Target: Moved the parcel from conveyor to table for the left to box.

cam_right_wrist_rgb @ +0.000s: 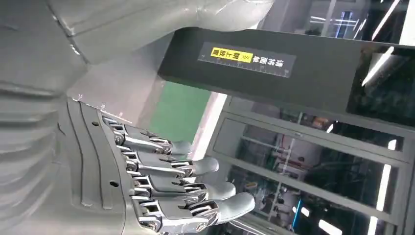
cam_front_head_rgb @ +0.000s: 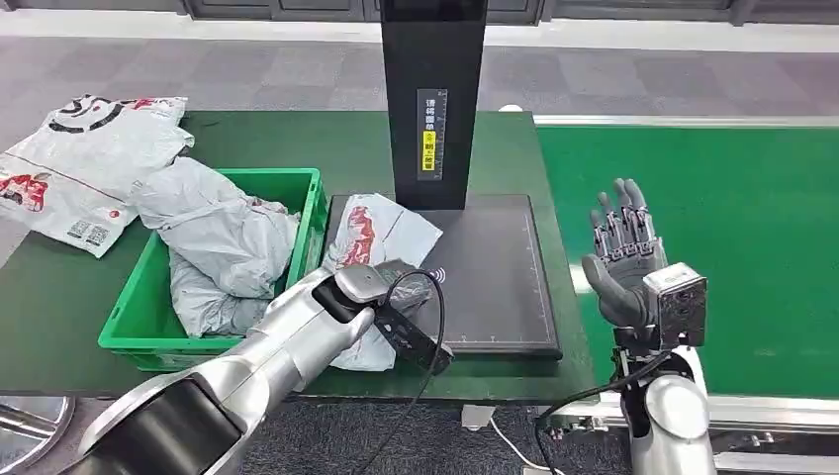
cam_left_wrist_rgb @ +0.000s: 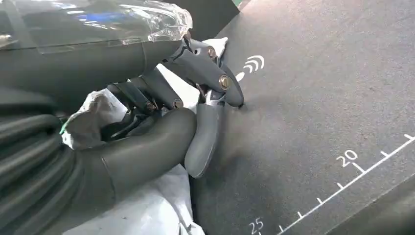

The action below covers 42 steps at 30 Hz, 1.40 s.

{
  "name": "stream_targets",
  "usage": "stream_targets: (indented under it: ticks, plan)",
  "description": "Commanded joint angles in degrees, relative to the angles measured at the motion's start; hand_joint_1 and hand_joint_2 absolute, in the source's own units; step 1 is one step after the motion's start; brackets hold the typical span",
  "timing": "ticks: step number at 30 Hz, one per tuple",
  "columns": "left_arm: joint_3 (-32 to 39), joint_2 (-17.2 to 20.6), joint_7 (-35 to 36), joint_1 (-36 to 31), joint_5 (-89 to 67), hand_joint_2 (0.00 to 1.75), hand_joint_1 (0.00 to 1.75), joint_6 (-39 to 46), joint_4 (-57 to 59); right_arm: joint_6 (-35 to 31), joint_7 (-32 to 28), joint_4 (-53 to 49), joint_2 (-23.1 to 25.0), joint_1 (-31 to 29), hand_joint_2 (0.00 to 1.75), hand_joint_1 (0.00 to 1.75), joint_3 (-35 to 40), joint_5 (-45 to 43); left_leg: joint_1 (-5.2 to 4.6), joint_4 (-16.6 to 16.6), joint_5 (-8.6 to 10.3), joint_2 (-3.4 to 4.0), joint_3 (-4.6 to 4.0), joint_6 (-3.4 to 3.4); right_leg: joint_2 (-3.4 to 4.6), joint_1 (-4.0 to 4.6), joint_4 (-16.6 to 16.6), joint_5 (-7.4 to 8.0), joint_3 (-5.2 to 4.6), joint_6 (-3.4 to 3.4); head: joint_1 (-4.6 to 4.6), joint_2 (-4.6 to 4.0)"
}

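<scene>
The parcel [cam_front_head_rgb: 384,234], a white poly bag with red print, lies on the left part of the black weighing pad [cam_front_head_rgb: 495,277], beside the green crate. My left hand [cam_front_head_rgb: 404,289] is down on its near end. In the left wrist view the thumb and fingers [cam_left_wrist_rgb: 195,98] are curled around a bunch of the white bag [cam_left_wrist_rgb: 147,205], with the fingertips touching the pad [cam_left_wrist_rgb: 318,98]. My right hand [cam_front_head_rgb: 621,259] is raised over the near edge of the green conveyor [cam_front_head_rgb: 732,237], fingers straight and apart [cam_right_wrist_rgb: 166,191], holding nothing.
A green crate [cam_front_head_rgb: 127,327] left of the pad holds grey bagged parcels [cam_front_head_rgb: 223,242]. More white parcels [cam_front_head_rgb: 84,158] lie on the table's far left. A black post [cam_front_head_rgb: 432,99] rises behind the pad. A cable [cam_front_head_rgb: 435,327] loops by my left wrist.
</scene>
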Motion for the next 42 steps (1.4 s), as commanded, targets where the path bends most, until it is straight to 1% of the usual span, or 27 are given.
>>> stream_targets:
  ticks: [1,2,6,10,11,12,13,16,17,18,21,27,29,30,32,33,35,36,37,38,39,40,41,42]
  plan:
    - [-2.8,1.5,-0.1,2.5,-0.1,1.75,1.75,-0.5,4.7,0.1,0.2,1.2,0.2,-0.8,1.75,0.00,-2.6,-0.1,0.00,-0.1,0.02,-0.03,0.07,-0.01,0.18,-0.02,-0.1,0.04,0.04,-0.01,0.00,0.00]
    - [-2.8,1.5,-0.1,2.5,-0.1,1.75,1.75,-0.5,4.7,0.1,0.2,1.2,0.2,-0.8,1.75,0.00,-2.6,-0.1,0.00,-0.2,0.11,-0.05,-0.01,-0.02,0.31,-0.01,-0.2,0.15,-0.06,-0.02,0.00,0.00]
    - [-2.8,1.5,-0.1,2.5,-0.1,1.75,1.75,-0.5,4.7,0.1,0.2,1.2,0.2,-0.8,1.75,0.00,-2.6,-0.1,-0.02,-0.1,0.02,-0.02,0.07,-0.01,0.19,-0.03,-0.1,0.04,0.03,-0.01,0.00,-0.02]
    - [-2.8,1.5,-0.1,2.5,-0.1,1.75,1.75,-0.5,4.7,0.1,0.2,1.2,0.2,-0.8,1.75,0.00,-2.6,-0.1,0.03,-0.5,0.30,-0.11,-0.10,-0.05,0.54,0.01,-0.5,0.37,-0.19,-0.06,0.00,0.00]
    - [-2.8,1.5,-0.1,2.5,-0.1,1.75,1.75,-0.5,4.7,0.1,0.2,1.2,0.2,-0.8,1.75,0.00,-2.6,-0.1,-0.01,-0.2,0.07,-0.03,0.04,-0.02,0.27,-0.02,-0.1,0.10,-0.01,-0.02,0.00,0.00]
    - [-2.8,1.5,-0.1,2.5,-0.1,1.75,1.75,-0.5,4.7,0.1,0.2,1.2,0.2,-0.8,1.75,0.00,-2.6,-0.1,0.02,-0.2,0.13,-0.05,-0.03,-0.02,0.34,0.00,-0.2,0.18,-0.08,-0.03,0.00,-0.02]
    - [-2.8,1.5,-0.1,2.5,-0.1,1.75,1.75,-0.5,4.7,0.1,0.2,1.2,0.2,-0.8,1.75,0.00,-2.6,-0.1,-0.02,-0.1,0.06,-0.03,0.05,-0.01,0.23,-0.03,-0.1,0.08,0.00,-0.02,0.00,-0.02]
    - [-2.8,1.5,-0.1,2.5,-0.1,1.75,1.75,-0.5,4.7,0.1,0.2,1.2,0.2,-0.8,1.75,0.00,-2.6,-0.1,-0.02,-0.2,0.11,-0.04,0.02,-0.03,0.32,-0.03,-0.2,0.13,-0.04,-0.03,0.00,-0.02]
    - [-2.8,1.5,-0.1,2.5,-0.1,1.75,1.75,-0.5,4.7,0.1,0.2,1.2,0.2,-0.8,1.75,0.00,-2.6,-0.1,0.00,-0.1,0.02,-0.02,0.07,-0.01,0.21,-0.01,-0.1,0.06,0.04,-0.01,0.00,-0.02]
    - [-2.8,1.5,-0.1,2.5,-0.1,1.75,1.75,-0.5,4.7,0.1,0.2,1.2,0.2,-0.8,1.75,0.00,-2.6,-0.1,0.01,-0.2,0.11,-0.05,0.00,-0.03,0.33,-0.01,-0.2,0.15,-0.06,-0.03,0.00,0.00]
    - [-2.8,1.5,-0.1,2.5,-0.1,1.75,1.75,-0.5,4.7,0.1,0.2,1.2,0.2,-0.8,1.75,0.00,-2.6,-0.1,0.01,-0.1,0.02,-0.02,0.06,-0.01,0.19,0.00,-0.1,0.05,0.04,-0.01,0.00,0.00]
    - [-2.8,1.5,-0.1,2.5,-0.1,1.75,1.75,-0.5,4.7,0.1,0.2,1.2,0.2,-0.8,1.75,0.00,-2.6,-0.1,-0.01,-0.2,0.10,-0.05,0.02,-0.02,0.29,-0.02,-0.2,0.13,-0.03,-0.02,0.00,0.00]
    - [-2.8,1.5,-0.1,2.5,-0.1,1.75,1.75,-0.5,4.7,0.1,0.2,1.2,0.2,-0.8,1.75,0.00,-2.6,-0.1,-0.01,-0.1,0.01,-0.02,0.07,-0.01,0.17,-0.02,-0.1,0.03,0.04,-0.01,0.00,-0.02]
    - [-2.8,1.5,-0.1,2.5,-0.1,1.75,1.75,-0.5,4.7,0.1,0.2,1.2,0.2,-0.8,1.75,0.00,-2.6,-0.1,0.01,-0.2,0.11,-0.04,0.01,-0.02,0.32,-0.01,-0.2,0.15,-0.04,-0.03,0.00,-0.02]
    - [-2.8,1.5,-0.1,2.5,-0.1,1.75,1.75,-0.5,4.7,0.1,0.2,1.2,0.2,-0.8,1.75,0.00,-2.6,-0.1,0.02,-0.1,0.02,-0.03,0.07,-0.01,0.19,0.00,-0.1,0.04,0.04,-0.01,0.00,0.00]
    - [-2.8,1.5,-0.1,2.5,-0.1,1.75,1.75,-0.5,4.7,0.1,0.2,1.2,0.2,-0.8,1.75,0.00,-2.6,-0.1,0.02,-0.2,0.10,-0.04,0.01,-0.02,0.32,0.00,-0.2,0.15,-0.04,-0.03,0.00,-0.02]
    - [-2.8,1.5,-0.1,2.5,-0.1,1.75,1.75,-0.5,4.7,0.1,0.2,1.2,0.2,-0.8,1.75,0.00,-2.6,-0.1,-0.02,-0.1,0.03,-0.02,0.06,-0.01,0.21,-0.03,-0.1,0.05,0.02,-0.01,0.00,0.00]
    - [4.4,7.2,7.1,9.6,1.4,1.75,1.75,6.7,-2.5,-3.0,3.8,-0.2,2.9,1.7,1.75,0.00,-6.4,-0.5,-0.01,-0.2,0.09,-0.03,0.03,-0.02,0.29,-0.03,-0.2,0.12,-0.03,-0.02,0.00,0.00]
    - [10.9,12.3,14.0,9.8,5.7,1.75,1.75,21.1,-16.9,-1.6,4.0,-3.8,3.3,5.2,1.75,0.00,-8.2,-0.6,0.02,-0.1,0.07,-0.04,0.03,-0.02,0.26,0.01,-0.2,0.11,-0.01,-0.02,0.00,-0.02]
    - [17.8,23.2,10.9,16.1,11.0,1.75,1.75,32.4,-45.7,1.9,2.9,-7.4,4.1,9.3,1.75,0.00,-11.3,-0.7,-0.05,-0.3,0.05,0.11,0.20,-0.06,0.36,-0.07,-0.2,0.08,0.06,-0.06,0.00,-0.02]
    - [26.5,23.1,6.9,18.5,10.0,1.75,1.75,18.7,-73.6,4.4,2.2,-8.6,5.2,10.6,1.75,0.00,-13.6,-0.1,-0.01,-0.4,0.09,0.19,0.18,-0.10,0.53,-0.03,-0.2,0.15,-0.01,-0.10,0.02,0.00]
    - [28.0,22.3,5.7,18.8,9.2,1.75,1.75,17.6,-74.5,4.9,2.1,-8.7,5.5,10.6,1.75,0.00,-14.0,0.1,-0.07,-0.3,0.08,0.19,0.03,-0.11,0.49,-0.08,-0.1,0.10,-0.14,-0.10,0.00,0.00]
    - [29.2,20.2,4.2,19.4,7.1,1.75,1.75,18.2,-73.4,5.5,2.1,-8.6,6.1,10.2,1.75,0.00,-14.5,0.5,0.02,0.1,0.04,0.06,-0.26,-0.10,0.33,0.03,0.2,0.01,-0.37,-0.09,0.04,-0.02]
    - [29.3,18.7,3.4,19.6,5.4,1.75,1.75,20.1,-71.3,5.9,2.1,-8.3,6.4,9.8,1.75,0.00,-14.7,0.8,0.09,0.2,-0.01,0.08,-0.39,-0.16,0.44,0.08,0.3,-0.05,-0.57,-0.14,0.02,0.00]
